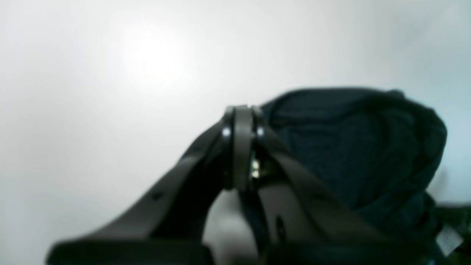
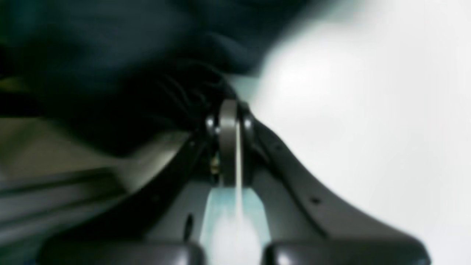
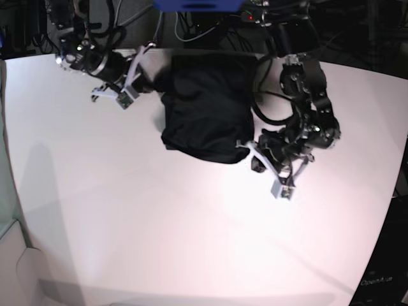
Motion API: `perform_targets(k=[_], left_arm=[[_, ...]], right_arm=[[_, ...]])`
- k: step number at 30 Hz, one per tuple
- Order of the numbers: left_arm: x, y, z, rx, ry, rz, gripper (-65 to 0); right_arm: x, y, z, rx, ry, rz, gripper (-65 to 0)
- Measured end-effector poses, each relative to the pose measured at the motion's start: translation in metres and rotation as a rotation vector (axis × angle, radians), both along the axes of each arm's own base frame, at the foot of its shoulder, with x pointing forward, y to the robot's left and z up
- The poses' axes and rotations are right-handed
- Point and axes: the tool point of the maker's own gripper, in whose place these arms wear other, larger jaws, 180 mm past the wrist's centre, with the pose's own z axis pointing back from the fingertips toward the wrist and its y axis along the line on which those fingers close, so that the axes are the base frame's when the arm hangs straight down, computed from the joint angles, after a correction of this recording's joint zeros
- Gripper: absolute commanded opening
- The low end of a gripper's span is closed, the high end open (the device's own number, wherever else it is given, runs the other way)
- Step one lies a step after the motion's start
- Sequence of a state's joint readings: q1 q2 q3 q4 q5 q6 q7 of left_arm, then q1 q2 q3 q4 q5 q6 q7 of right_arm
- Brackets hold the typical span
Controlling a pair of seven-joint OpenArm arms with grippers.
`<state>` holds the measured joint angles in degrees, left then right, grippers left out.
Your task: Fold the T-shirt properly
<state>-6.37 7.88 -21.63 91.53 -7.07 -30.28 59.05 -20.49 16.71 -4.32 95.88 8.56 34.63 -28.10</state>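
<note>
The T-shirt (image 3: 204, 108) lies as a compact dark bundle on the white table (image 3: 159, 223), toward the back middle. My left gripper (image 3: 250, 153) sits at the bundle's near right corner. In the left wrist view its jaws (image 1: 243, 110) are shut with nothing between them, and the T-shirt (image 1: 360, 147) rises just right of them. My right gripper (image 3: 153, 81) is at the bundle's far left edge. The blurred right wrist view shows it (image 2: 230, 106) shut too, pinching a bit of the cloth, with the T-shirt (image 2: 110, 55) filling the upper left.
Dark cables and equipment (image 3: 210, 19) crowd the table's back edge behind the shirt. The left arm's black links (image 3: 306, 83) arch over the table right of the bundle. The table's left edge (image 3: 7, 166) curves down to a grey floor.
</note>
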Motion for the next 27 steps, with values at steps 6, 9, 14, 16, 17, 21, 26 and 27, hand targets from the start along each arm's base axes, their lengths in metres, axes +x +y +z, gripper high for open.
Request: perform_targets(k=[6, 9, 14, 16, 17, 21, 26, 27], left_arm=[[-0.017, 0.112, 0.043, 0.203, -0.032, 0.194, -65.0], [-0.047, 0.153, 0.056, 0.358, -0.002, 0.199, -65.0], [-0.130, 0.186, 0.023, 0.544, 0.202, 0.100, -65.0], [-0.161, 0.196, 0.009, 0.572, 0.272, 0.089, -65.0], [-0.177, 0.197, 0.002, 0.571, 0.289, 0.076, -65.0], [-0.228, 0.180, -0.030, 0.520, 0.333, 0.024, -65.0], [-0.282, 0.126, -0.103, 0.397, 0.414, -0.062, -65.0], [-0.294, 0.119, -0.122, 0.375, 0.447, -0.064, -65.0]], right_arm=[[0.026, -0.061, 0.051, -0.103, -0.156, -0.139, -65.0], [0.017, -0.078, 0.075, -0.123, -0.205, -0.193, -65.0], [-0.049, -0.105, 0.042, -0.135, -0.032, -0.404, -65.0], [-0.063, -0.116, 0.046, -0.130, -0.052, -0.452, -65.0], [-0.070, -0.117, 0.051, -0.107, -0.078, -0.469, -65.0], [-0.119, -0.099, 0.029, -0.021, 0.019, -0.496, -65.0], [-0.159, -0.106, -0.027, 0.055, 0.144, -0.637, -65.0], [-0.168, -0.102, -0.044, 0.081, 0.180, -0.661, -65.0]])
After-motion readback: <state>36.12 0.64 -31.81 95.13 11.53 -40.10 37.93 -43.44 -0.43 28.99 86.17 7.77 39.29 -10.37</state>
